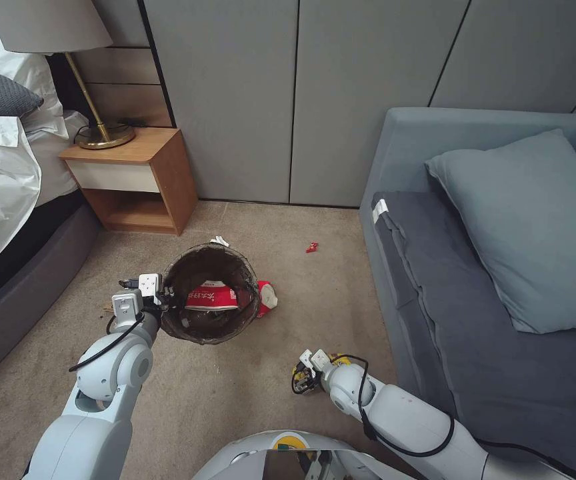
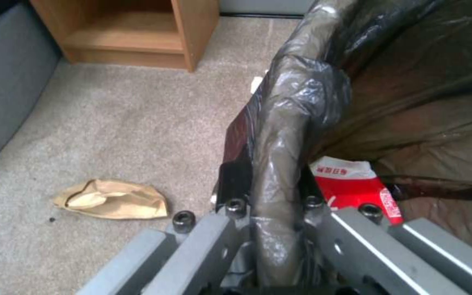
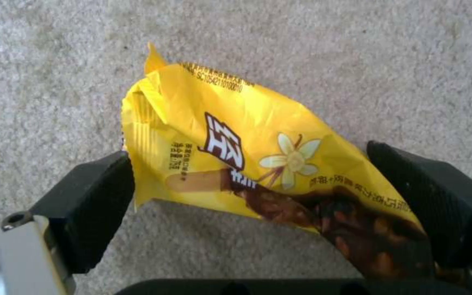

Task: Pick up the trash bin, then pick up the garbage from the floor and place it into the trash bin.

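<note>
I have the left claw (image 2: 271,229) clamped on the rim of the trash bin (image 1: 209,293), one finger inside and one outside over the dark bag liner, and the bin hangs tilted above the carpet (image 1: 288,320) near the nightstand (image 1: 131,180). A red and white carton (image 1: 211,295) already lies inside it. My right claw (image 3: 263,205) is low over the floor by the sofa (image 1: 435,267), its pads spread wide on either side of a yellow wrapper (image 3: 258,172); they touch the edges but have not pinched it, so I judge this the grasp step. The wrapper is thin and crinkled, so closing could squeeze it out sideways or catch only a corner that slips on the lift. The bin hangs by one spot of its rim over slick plastic, so it may swing or slide in the grip. A brown paper scrap (image 2: 113,198), a small red piece (image 1: 311,247) and a white bit (image 1: 219,241) lie on the floor, so the job looks roughly midway
</note>
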`<state>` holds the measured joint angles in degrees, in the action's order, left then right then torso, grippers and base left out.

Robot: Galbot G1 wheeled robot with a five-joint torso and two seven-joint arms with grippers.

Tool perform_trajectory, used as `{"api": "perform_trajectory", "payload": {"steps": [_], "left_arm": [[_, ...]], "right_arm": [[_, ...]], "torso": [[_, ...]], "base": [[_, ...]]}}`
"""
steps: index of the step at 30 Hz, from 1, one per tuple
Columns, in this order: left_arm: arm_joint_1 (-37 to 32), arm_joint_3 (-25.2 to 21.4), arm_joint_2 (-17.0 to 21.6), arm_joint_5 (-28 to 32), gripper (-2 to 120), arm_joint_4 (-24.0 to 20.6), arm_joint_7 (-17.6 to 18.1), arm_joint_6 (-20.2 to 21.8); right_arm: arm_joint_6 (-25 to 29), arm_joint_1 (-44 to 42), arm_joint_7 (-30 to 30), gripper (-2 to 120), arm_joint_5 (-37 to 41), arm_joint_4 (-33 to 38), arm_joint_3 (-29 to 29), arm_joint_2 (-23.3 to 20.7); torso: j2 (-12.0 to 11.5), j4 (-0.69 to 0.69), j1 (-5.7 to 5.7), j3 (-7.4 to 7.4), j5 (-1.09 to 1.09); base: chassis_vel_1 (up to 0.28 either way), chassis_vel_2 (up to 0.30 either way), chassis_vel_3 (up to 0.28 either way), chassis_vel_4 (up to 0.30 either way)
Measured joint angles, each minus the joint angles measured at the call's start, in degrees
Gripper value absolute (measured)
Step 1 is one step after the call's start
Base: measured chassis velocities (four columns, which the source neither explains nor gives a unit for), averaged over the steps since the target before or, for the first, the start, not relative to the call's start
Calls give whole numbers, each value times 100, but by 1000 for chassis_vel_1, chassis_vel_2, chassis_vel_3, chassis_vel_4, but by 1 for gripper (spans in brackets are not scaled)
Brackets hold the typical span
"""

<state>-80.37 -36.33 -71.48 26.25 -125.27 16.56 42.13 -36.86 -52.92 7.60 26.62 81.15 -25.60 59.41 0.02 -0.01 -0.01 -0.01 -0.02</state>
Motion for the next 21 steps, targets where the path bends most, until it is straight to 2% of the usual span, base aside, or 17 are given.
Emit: {"api": "perform_trajectory", "payload": {"steps": [14, 17, 18, 19, 21], "left_arm": [[0, 1, -19, -16, 0, 5, 11, 0], [5, -6, -13, -17, 0, 5, 13, 0], [10, -8, -9, -17, 0, 5, 12, 0], [10, -8, -9, -17, 0, 5, 12, 0], [11, -13, -6, -17, 0, 12, 13, 0]], "right_arm": [[-11, -25, -9, 94, -6, 90, 129, -125], [-89, -13, 53, 88, 19, 206, 162, -220], [-144, 0, 97, 83, 68, 308, 167, -280], [-144, 0, 97, 83, 68, 308, 167, -280], [-216, 38, 158, 75, 159, 499, 179, -396]], "torso": [[-2, 4, 1, 2, 7], [-2, 0, 1, 3, -7], [-3, -1, 1, 3, 4], [-3, -1, 1, 3, 4], [-3, -2, 1, 3, -4]], "base": [[0, 0, 0, 0], [0, 0, 0, 0], [0, 0, 0, 0], [0, 0, 0, 0], [0, 0, 0, 0]]}}
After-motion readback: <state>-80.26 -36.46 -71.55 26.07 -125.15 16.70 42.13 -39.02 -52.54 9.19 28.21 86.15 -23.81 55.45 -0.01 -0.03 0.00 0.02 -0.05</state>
